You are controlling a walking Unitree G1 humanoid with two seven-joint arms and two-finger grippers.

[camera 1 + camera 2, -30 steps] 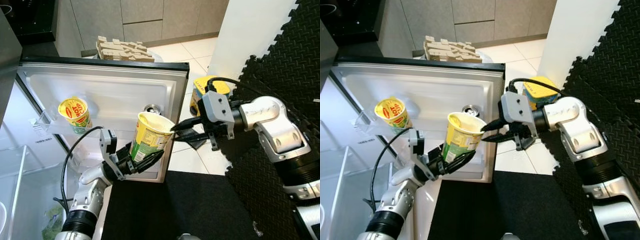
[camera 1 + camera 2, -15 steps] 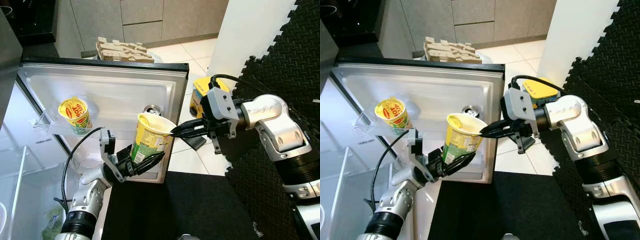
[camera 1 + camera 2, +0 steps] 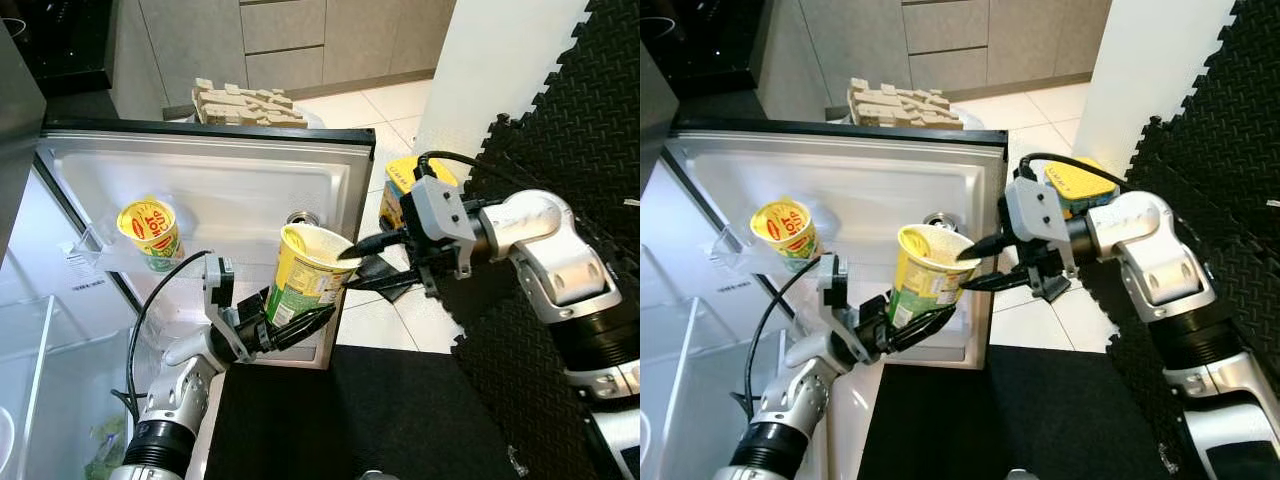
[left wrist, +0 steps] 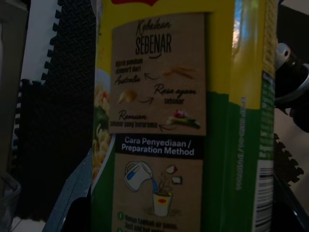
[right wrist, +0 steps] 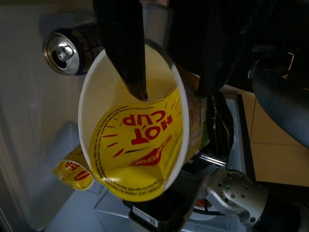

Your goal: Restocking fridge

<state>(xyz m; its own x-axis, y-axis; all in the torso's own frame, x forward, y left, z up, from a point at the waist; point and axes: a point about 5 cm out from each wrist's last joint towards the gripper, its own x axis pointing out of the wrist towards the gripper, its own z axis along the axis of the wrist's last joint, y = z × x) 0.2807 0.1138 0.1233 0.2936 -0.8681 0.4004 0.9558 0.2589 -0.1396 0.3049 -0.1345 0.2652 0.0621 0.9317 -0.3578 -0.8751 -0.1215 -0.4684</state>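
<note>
Standing open, the fridge door [image 3: 210, 190] carries everything here: one yellow noodle cup [image 3: 150, 232] sits in the shelf near the door's hinge edge, and a drink can [image 3: 300, 217] stands in the shelf toward its free edge. In front of that free edge, the left hand [image 3: 290, 325] pinches a second, taller cup [image 3: 308, 280] around its lower body, holding it tilted. The right hand [image 3: 352, 268] is spread, one finger dipping inside the cup's mouth and the other outside below the rim, straddling the wall without yet clamping it. The lid [image 5: 140, 145] is peeled partway and sags inside the opening.

The risk, as I judge it, is in the hand-over: if the left hand lets go before the right closes, the tilted cup drops to the floor. A hard squeeze on the thin rim could crush it or tear the lid further. Swinging it toward the shelf could also knock the can over.
</note>
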